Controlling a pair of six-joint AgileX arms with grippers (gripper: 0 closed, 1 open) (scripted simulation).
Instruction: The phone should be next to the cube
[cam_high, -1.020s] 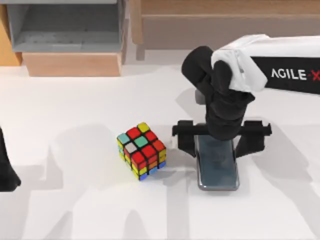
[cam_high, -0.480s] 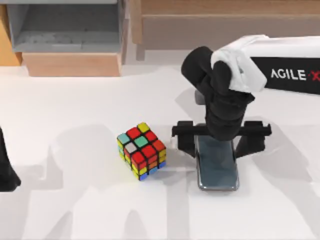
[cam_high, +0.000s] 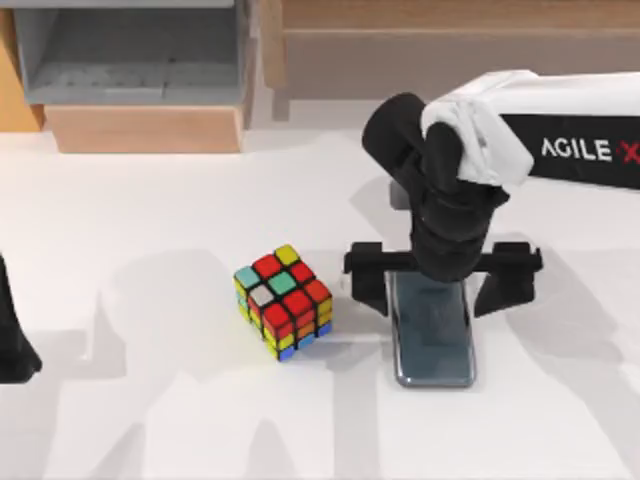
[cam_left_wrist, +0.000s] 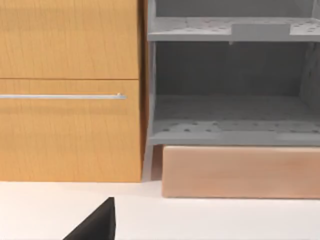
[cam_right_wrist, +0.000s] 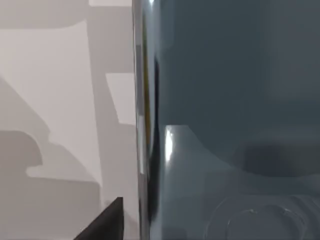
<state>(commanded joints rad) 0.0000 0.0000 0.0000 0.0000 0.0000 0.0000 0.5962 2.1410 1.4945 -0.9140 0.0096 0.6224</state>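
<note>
The dark, glossy, flat rectangular phone (cam_high: 432, 335) is lying flat on the white worktop (cam_high: 150, 220), just right of the multicoloured twist-puzzle cube (cam_high: 283, 301), w/ a small gap between them, so it's already sitting beside the cube as the task wants. The right gripper (cam_high: 443, 285) is hanging over the phone's far end, fingers spread wide, clear of both edges, gripping nothing. Left arm is sitting parked at the worktop's left edge.
</note>
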